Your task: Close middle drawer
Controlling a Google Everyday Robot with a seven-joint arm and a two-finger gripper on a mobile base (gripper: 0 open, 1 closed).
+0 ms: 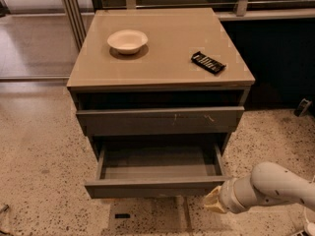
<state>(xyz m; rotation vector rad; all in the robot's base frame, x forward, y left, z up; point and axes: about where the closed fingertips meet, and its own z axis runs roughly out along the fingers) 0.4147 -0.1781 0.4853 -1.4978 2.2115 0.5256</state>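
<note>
The middle drawer (152, 187) is pulled far out of the grey cabinet, and its plain grey front faces me low in the camera view. Its inside looks empty. Above it, the top drawer front (160, 119) with small pale scratches stands out only slightly. My gripper (212, 201), on the end of a white arm (268, 188) coming in from the lower right, sits just off the right end of the open drawer's front, at about the same height. The lowest drawer is hidden under the open one.
A white bowl (127, 40) and a black remote (208, 62) lie on the tan cabinet top (162, 58). Speckled floor surrounds the cabinet. A dark wall panel stands at the right, metal posts (71, 14) at the back left.
</note>
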